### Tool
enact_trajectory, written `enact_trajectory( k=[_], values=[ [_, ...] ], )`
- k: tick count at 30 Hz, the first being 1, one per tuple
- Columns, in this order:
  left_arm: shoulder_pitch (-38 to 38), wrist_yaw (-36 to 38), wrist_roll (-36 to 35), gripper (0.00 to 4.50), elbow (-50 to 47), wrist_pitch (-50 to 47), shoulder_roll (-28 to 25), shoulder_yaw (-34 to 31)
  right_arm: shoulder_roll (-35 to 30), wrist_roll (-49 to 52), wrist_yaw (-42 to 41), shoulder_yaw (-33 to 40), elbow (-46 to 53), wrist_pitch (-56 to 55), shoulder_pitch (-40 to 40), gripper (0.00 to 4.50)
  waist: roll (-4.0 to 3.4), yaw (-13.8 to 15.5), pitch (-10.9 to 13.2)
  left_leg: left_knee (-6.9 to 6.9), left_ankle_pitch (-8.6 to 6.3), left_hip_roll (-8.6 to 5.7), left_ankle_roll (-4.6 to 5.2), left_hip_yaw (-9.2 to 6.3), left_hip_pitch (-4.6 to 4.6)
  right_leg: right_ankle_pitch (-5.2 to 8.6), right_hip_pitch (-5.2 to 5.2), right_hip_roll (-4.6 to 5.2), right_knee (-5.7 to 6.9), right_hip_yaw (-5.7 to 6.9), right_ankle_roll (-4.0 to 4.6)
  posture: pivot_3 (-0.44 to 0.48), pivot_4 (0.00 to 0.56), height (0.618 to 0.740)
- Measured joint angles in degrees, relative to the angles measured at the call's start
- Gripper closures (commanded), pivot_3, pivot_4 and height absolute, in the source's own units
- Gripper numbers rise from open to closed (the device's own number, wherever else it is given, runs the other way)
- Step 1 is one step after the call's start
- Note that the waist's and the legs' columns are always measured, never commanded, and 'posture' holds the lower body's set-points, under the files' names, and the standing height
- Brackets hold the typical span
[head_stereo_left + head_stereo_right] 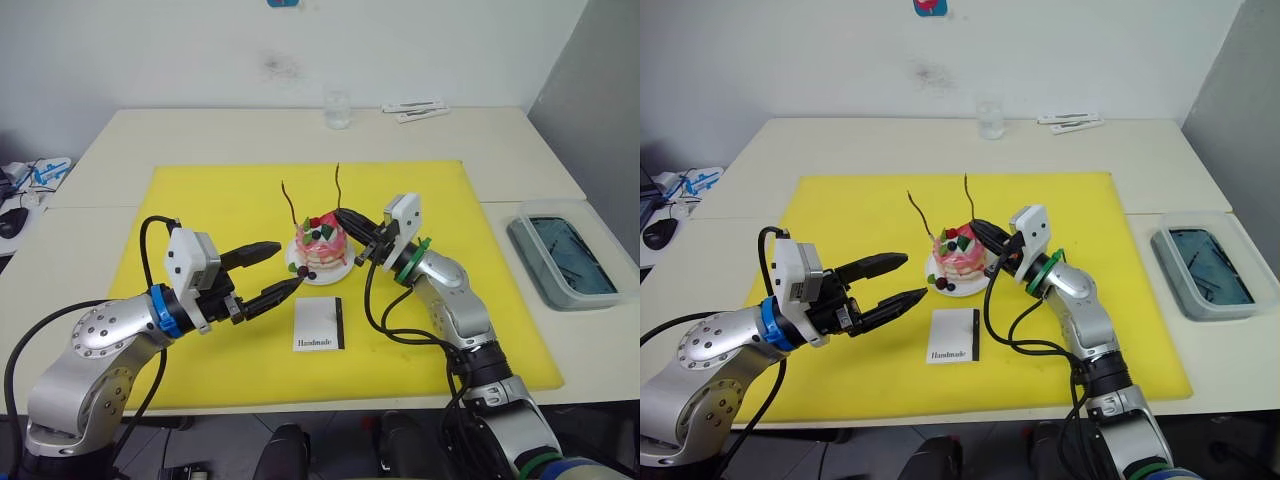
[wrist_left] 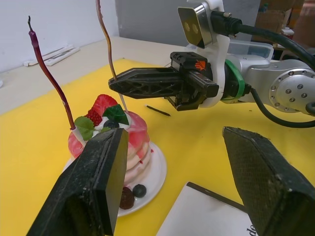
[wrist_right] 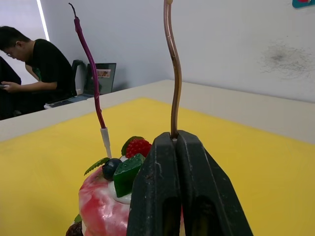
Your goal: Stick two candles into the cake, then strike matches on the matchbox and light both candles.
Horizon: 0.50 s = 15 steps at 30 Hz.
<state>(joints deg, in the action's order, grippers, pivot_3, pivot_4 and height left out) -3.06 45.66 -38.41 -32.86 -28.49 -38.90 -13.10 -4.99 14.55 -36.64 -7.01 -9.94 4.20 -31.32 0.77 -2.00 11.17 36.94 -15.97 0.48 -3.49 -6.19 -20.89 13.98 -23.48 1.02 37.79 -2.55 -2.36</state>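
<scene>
Pink cake point(image 1: 320, 250) at frame centre carries both candles: one point(image 1: 291, 205) standing free, the other point(image 1: 338, 186) clenched in my right gripper point(image 1: 345, 217). Left gripper point(image 1: 282, 268) gapes empty beside it. Matchbox point(image 1: 320, 324), below, awaits; by my reckoning lighting remains.

The thin wavy brown candle point(image 3: 173, 73) is concealed at its lower end between the closed black fingers of the right gripper point(image 3: 175, 142). The small white plate point(image 2: 153, 173) is partly screened by a left-gripper finger point(image 2: 91, 184). The white "Handmade" matchbox point(image 2: 206, 216) is cut off by the picture's edge.
</scene>
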Motion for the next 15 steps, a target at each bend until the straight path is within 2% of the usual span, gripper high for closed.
enact_trajectory(
  k=[15],
  values=[
    [-0.6, -0.1, 0.0, 1.07, 0.0, -0.1, -0.1, 0.4, 0.4, 0.1, 0.1, -1.0, 1.0, 0.1, 0.3, 4.48, 0.0, 0.0, 0.0, 0.0, 0.0, 0.02, 0.0, -0.01, 0.0, 0.03, 0.0, -0.02, 0.0, 0.01, -0.03, 0.0, 0.15, 0.74]
  ],
)
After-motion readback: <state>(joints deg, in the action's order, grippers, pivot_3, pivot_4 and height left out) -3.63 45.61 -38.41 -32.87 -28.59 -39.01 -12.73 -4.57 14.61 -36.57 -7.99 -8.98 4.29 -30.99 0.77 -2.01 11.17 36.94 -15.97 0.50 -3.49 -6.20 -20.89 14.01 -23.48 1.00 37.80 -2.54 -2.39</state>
